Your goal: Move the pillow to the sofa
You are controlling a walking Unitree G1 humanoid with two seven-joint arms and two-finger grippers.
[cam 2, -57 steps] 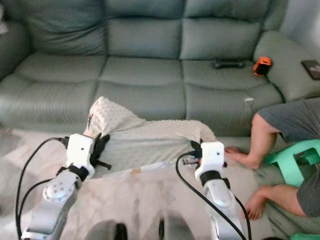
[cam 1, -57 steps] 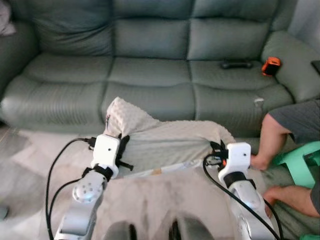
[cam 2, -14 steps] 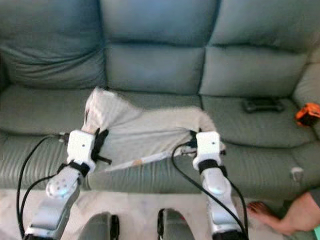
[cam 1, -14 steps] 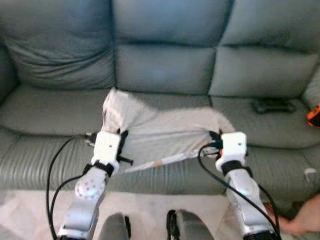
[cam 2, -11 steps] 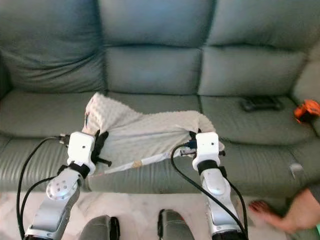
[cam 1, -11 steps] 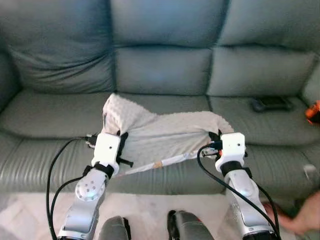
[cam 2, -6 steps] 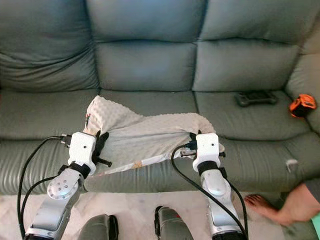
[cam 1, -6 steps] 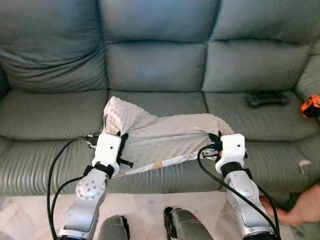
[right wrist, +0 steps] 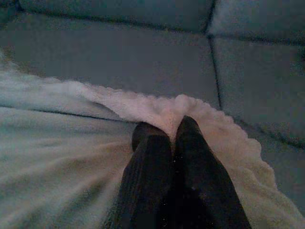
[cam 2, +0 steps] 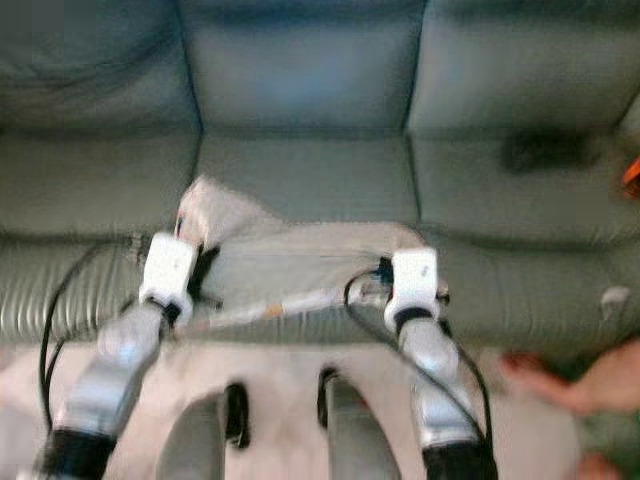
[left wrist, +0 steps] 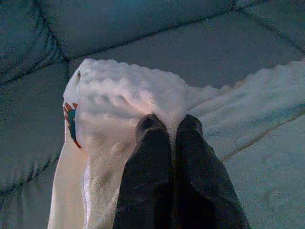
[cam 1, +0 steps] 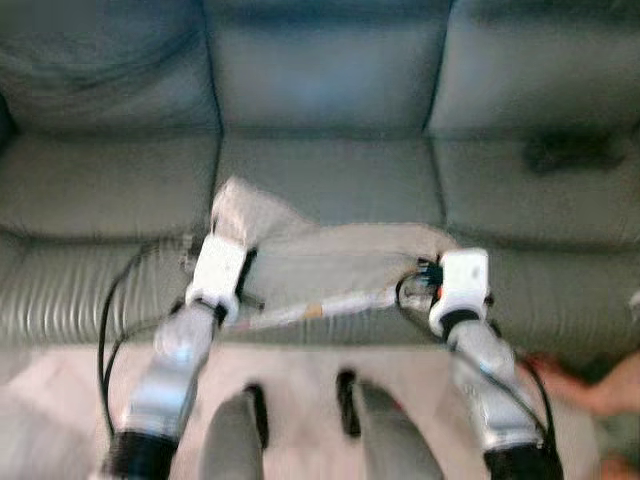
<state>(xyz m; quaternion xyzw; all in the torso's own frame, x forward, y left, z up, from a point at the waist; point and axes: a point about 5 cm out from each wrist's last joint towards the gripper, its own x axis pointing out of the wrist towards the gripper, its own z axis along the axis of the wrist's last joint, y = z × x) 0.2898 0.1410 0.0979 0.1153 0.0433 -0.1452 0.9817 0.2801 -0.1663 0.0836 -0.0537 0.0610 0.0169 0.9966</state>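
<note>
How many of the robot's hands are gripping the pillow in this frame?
2. The left hand pinches the pillow at its left corner; the right hand pinches its right edge, holding it over the sofa seat.

Head views motion-blurred and softly lit; wrist views dim, grainy, bluish, the pillow brightest above the dark fingers.

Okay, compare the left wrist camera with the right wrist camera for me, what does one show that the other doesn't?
Left wrist view: the left gripper pinching a bunched corner of the pillow, with a small orange and teal print at that corner's edge.

Right wrist view: the right gripper pinching the pillow's opposite end, fabric spreading flat beside it.

Both: black fingers closed on the cream, bumpy-textured pillow, with the grey-green sofa cushions and their seams behind.
</note>
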